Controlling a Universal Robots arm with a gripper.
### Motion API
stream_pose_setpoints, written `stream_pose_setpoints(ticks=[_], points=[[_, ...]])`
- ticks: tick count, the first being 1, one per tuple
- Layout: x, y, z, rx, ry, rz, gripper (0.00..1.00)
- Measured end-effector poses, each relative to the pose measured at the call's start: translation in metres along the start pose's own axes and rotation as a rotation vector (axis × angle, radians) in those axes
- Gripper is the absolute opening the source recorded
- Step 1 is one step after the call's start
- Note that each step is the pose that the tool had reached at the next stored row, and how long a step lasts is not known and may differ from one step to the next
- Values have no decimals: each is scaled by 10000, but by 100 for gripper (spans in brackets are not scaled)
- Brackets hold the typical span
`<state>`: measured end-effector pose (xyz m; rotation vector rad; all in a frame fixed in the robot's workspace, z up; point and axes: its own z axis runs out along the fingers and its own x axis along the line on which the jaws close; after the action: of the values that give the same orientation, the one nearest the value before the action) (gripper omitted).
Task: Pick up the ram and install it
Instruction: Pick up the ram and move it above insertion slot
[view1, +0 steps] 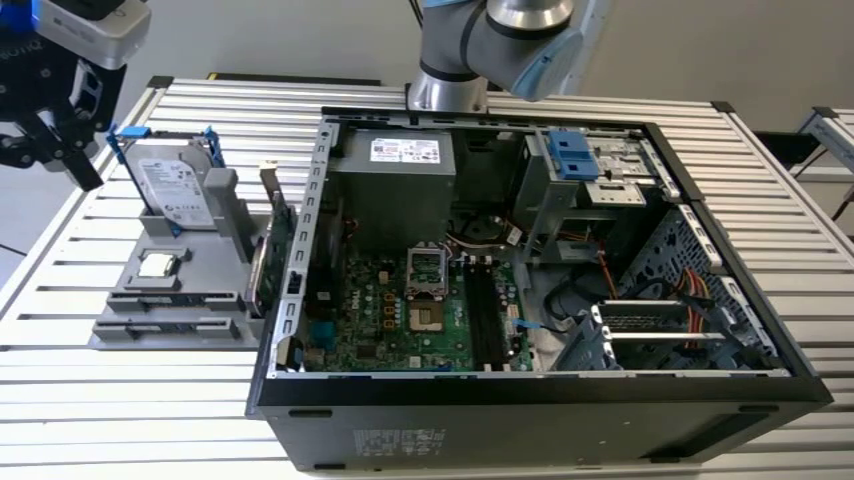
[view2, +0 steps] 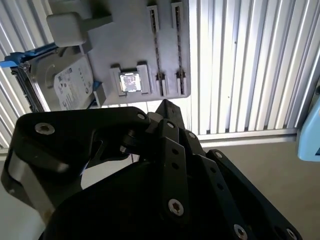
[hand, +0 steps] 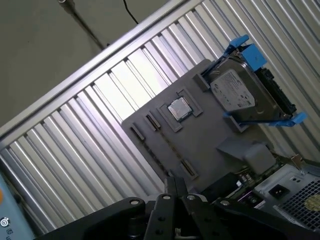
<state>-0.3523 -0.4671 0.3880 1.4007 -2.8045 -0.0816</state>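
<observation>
In the first wrist view the gripper (hand: 174, 186) has its fingertips pressed together, gripping nothing, above the gray fixture plate (hand: 200, 145). On that plate sit a CPU chip (hand: 179, 108) and, farther along, a hard drive with blue clips (hand: 240, 95). Beyond the plate stands the open computer case (view1: 534, 425). The ram is not in its motherboard slots (view1: 487, 315).

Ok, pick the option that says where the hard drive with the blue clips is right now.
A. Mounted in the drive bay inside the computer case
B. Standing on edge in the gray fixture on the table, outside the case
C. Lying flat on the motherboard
B: the hard drive stands on edge in the gray fixture on the slatted table, to the exterior view's left of the computer case.
</observation>
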Motion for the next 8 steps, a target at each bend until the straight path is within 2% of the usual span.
stream_pose_setpoints(ticks=[8], points=[[0, 0, 0, -10, 28, -567, 0]])
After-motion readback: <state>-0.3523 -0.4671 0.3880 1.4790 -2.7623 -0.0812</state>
